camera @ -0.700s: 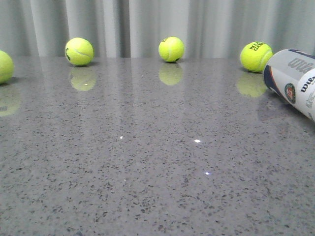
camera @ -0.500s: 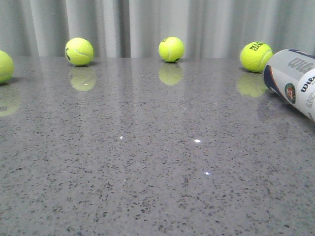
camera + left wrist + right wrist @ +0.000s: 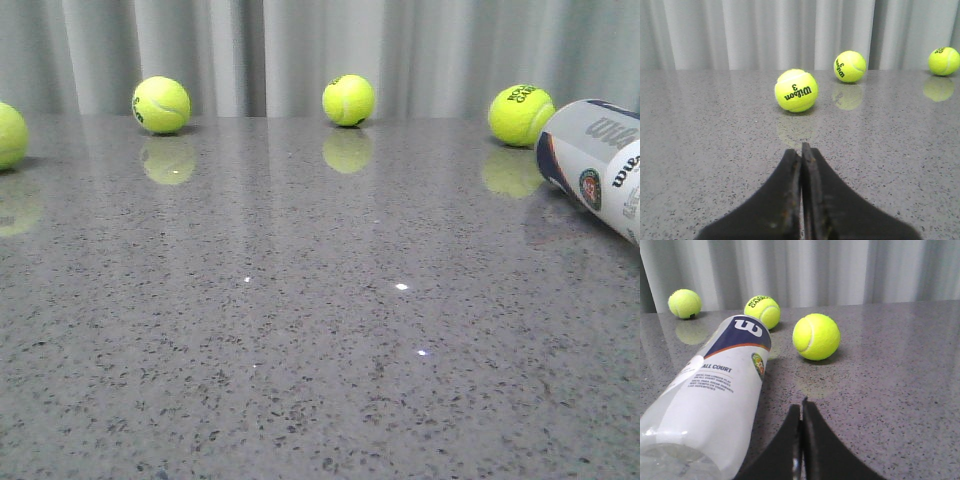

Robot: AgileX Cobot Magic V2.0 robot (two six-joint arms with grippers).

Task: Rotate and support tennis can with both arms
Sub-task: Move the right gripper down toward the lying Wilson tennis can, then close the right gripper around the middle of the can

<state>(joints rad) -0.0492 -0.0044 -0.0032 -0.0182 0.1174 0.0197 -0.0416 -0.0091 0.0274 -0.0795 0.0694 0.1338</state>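
No change from earlier on my end — tennis can [image 3: 598, 160] lies on its side on the tabletop [image 3: 300, 330], untouched. Left gripper [image 3: 801, 150] and right gripper [image 3: 800, 407] fingers pressed together, holding nothing.

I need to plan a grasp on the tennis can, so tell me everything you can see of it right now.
The tennis can is a tall white cylinder, plastic by its look, lying on its side on the grey speckled table. A navy band edged in orange carries a white Wilson logo; below sit a round emblem and "ALL COURT" print. In the front view it lies at the far right, partly out of frame. Nothing grips it: the right gripper is shut beside it, apart. Tennis balls lie near without clearly touching.
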